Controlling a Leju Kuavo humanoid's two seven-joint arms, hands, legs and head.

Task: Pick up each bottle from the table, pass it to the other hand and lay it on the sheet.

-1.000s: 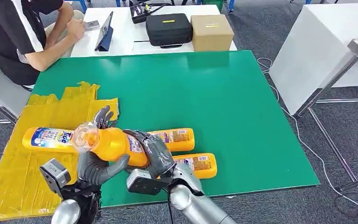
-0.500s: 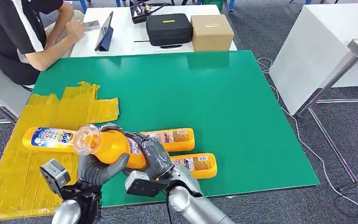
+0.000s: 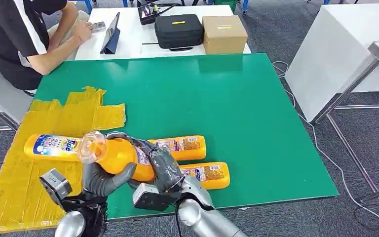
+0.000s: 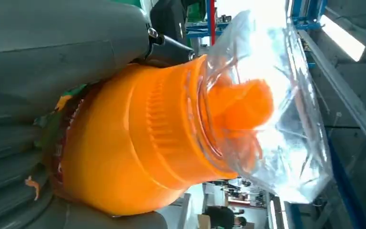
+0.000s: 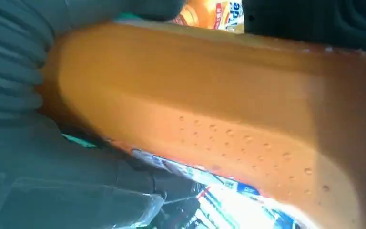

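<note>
An orange bottle [image 3: 121, 155] with a clear cap [image 3: 91, 147] hangs above the table's near edge, cap toward the left. My left hand [image 3: 101, 178] holds it from below near the neck, with fingers [image 3: 116, 135] wrapped over the top. My right hand [image 3: 162, 165] grips its lower body. Close up, the left wrist view has the bottle's shoulder [image 4: 138, 143] against my left hand [image 4: 52, 52]; the right wrist view has its side [image 5: 219, 105] in my right hand [image 5: 24, 143]. Another bottle [image 3: 54, 146] lies on the yellow sheet [image 3: 64, 116]. Two more bottles [image 3: 183, 143] [image 3: 209, 174] lie on the green table [image 3: 217, 98].
A person [image 3: 19, 34] sits at the far left corner. Behind the green table, a white table carries a black case [image 3: 178, 30], a cardboard box [image 3: 224, 33] and a tablet [image 3: 111, 34]. A white block [image 3: 335, 49] stands at the right.
My left hand's fingers, raised behind the bottle a second ago, have closed over its top. The bottle stays between both hands in nearly the same place.
</note>
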